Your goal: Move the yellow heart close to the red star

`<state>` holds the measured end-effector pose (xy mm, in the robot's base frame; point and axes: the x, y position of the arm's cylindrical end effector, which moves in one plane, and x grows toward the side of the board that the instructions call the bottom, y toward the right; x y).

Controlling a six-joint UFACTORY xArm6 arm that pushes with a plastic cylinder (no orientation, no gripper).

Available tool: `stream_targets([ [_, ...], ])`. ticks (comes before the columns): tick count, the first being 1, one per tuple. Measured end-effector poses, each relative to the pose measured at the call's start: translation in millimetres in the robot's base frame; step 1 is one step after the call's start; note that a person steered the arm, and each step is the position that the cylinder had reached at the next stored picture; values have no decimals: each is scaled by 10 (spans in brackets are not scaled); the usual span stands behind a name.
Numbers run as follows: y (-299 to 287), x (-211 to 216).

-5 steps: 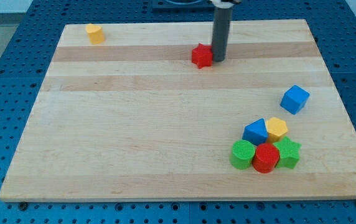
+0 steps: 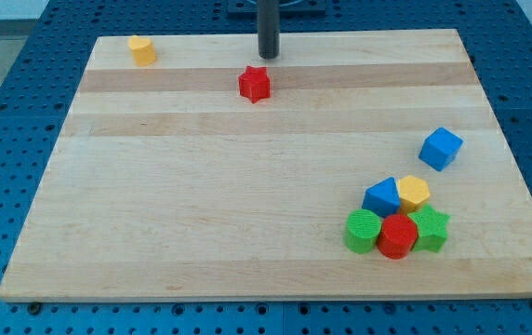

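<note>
Jaws absent, none to clench; my tip (image 2: 268,56) sits near the red star block (image 2: 255,84), with the yellow heart block (image 2: 140,49) well toward the view's left on the wooden bench (image 2: 247,205).

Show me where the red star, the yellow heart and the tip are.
red star (image 2: 255,84), camera view, its top face.
yellow heart (image 2: 140,49), camera view, its top face.
my tip (image 2: 268,55), camera view, the rod's lower end.

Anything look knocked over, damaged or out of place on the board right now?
Nothing stands out. The red star sits flat, apart from my tip just above it, the yellow heart rests top left, and the other blocks sit intact at lower right.
</note>
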<state>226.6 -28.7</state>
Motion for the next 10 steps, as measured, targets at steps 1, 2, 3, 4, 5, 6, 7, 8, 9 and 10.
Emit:
stream_targets([
  [1,-438,-138],
  [2,-879,-256],
  [3,-1266,-345],
  [4,-1535,-352],
  [5,-1807,-347],
  [6,-2065,-326],
  [7,-2091,-257],
  [8,-2074,-109],
  [9,-2018,52],
  [10,-1902,263],
])
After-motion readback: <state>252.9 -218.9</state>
